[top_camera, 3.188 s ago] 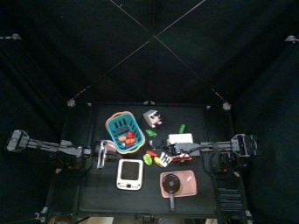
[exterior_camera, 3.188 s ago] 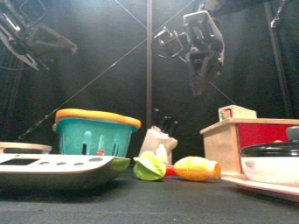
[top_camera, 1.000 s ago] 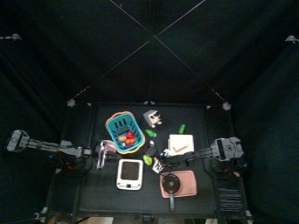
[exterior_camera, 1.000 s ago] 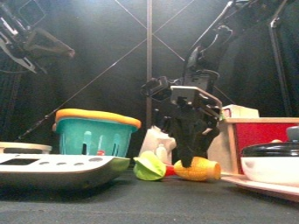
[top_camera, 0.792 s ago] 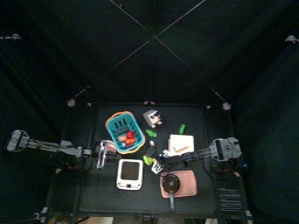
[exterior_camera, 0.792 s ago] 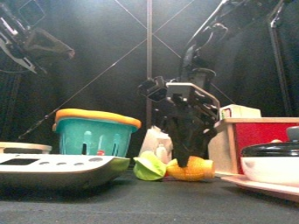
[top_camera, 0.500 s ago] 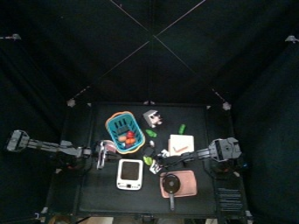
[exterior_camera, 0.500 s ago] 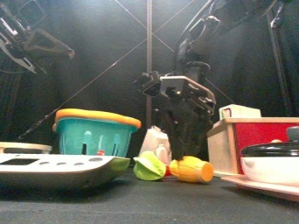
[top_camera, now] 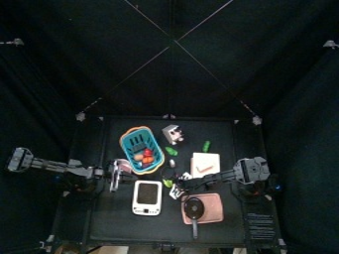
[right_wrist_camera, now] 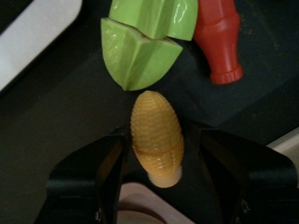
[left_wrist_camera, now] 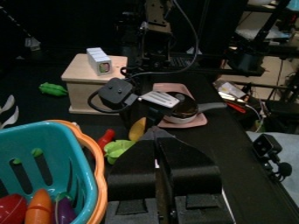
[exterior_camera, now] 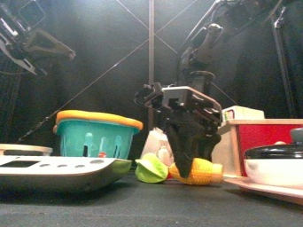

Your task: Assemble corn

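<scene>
Black curtains enclose a small black table point(top_camera: 99, 213) that is crowded near its middle.

Right gripper point(exterior_camera: 190, 160): lowered over the corn cob point(right_wrist_camera: 159, 140), jaws spread wide with one on either side of the yellow piece. The right wrist view shows the cob lying lengthwise between the jaws, not yet clamped; whether the pads touch it cannot be told.

Corn husk point(right_wrist_camera: 142, 51): the green piece lies flat on the table just beyond the cob's tip, close to it or touching. A red bottle-shaped toy point(right_wrist_camera: 218, 44) lies just beside the husk.

Left gripper point(left_wrist_camera: 158, 179): resting at the table's left side beside the teal-and-orange basket point(exterior_camera: 95, 135), jaws nearly closed, nothing seen between them.

Other items: a white toy cooktop point(top_camera: 147, 196) in front, a wooden box point(exterior_camera: 254, 140) to the right.

Risks noted:
- The cob is rounded and ribbed. If the jaws close off-centre or toward its tapered end, it is likely to squirt out or roll along the table.
- A sliding cob could push the husk or knock the red toy, spoiling the alignment needed for joining.
- Jaws set this low may scrape the tabletop when closing.
- The clutter leaves little room; a wide lateral move could strike the box or the cooktop.
- The left arm stands well away, so the husk is unsupported should the cob be pressed into it.
</scene>
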`<state>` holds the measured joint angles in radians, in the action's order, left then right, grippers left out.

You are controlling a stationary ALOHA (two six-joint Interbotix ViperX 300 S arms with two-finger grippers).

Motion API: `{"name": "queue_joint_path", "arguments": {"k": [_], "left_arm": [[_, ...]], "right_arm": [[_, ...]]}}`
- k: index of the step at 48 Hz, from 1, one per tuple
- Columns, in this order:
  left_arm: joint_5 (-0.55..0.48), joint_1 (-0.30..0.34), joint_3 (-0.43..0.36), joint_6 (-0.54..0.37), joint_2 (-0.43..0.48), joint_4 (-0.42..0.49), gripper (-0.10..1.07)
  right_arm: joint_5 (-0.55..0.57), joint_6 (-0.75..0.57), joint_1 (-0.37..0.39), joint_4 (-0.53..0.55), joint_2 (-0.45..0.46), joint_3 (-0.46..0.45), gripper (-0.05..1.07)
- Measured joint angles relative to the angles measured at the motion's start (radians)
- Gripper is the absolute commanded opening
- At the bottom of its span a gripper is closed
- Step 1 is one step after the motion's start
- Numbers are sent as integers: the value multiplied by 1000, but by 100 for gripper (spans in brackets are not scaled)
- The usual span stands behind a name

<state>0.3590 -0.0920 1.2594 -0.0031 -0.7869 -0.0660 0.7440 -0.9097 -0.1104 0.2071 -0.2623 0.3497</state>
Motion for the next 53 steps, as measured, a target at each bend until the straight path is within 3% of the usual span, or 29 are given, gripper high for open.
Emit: {"name": "queue_joint_path", "arguments": {"k": [12, 25, 53], "left_arm": [[0, 0, 2, 0, 2, 0, 30], [0, 0, 2, 0, 2, 0, 30], [0, -2, 25, 2, 0, 0, 30]], "right_arm": [[-18, 0, 0, 0, -15, 9, 84], [-20, 0, 2, -3, -17, 11, 56], [-18, 0, 2, -23, 15, 3, 55]]}}
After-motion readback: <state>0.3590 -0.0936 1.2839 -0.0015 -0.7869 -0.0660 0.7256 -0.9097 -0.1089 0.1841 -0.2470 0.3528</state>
